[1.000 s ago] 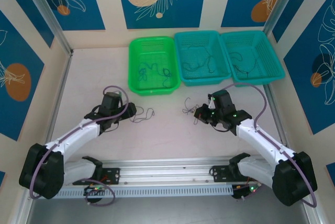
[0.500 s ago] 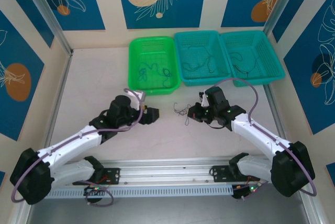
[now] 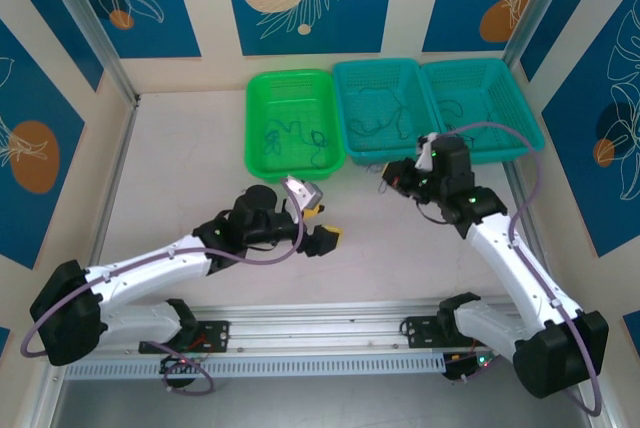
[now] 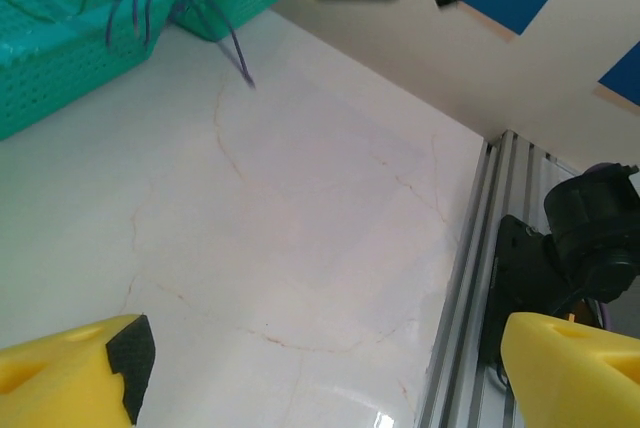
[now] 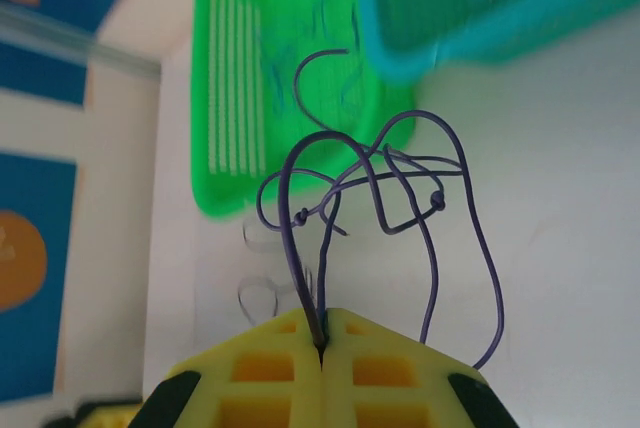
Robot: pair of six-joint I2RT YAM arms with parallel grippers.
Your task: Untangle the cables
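Firmly pinches purple cables (image 5: 300, 216) between closed fingers of the right gripper (image 5: 320, 348), short of the green basket (image 5: 225, 148) beyond the fingertips, and splays fingers of the left gripper (image 4: 320, 343) wide above the table (image 4: 300, 198).

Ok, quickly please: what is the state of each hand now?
Left hand: open, holding nothing.
Right hand: closed on a purple cable.

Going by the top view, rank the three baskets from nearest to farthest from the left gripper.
1. The green basket, leftmost, just beyond the left gripper.
2. The middle teal basket, beyond and to the right.
3. The right teal basket, at the far right.
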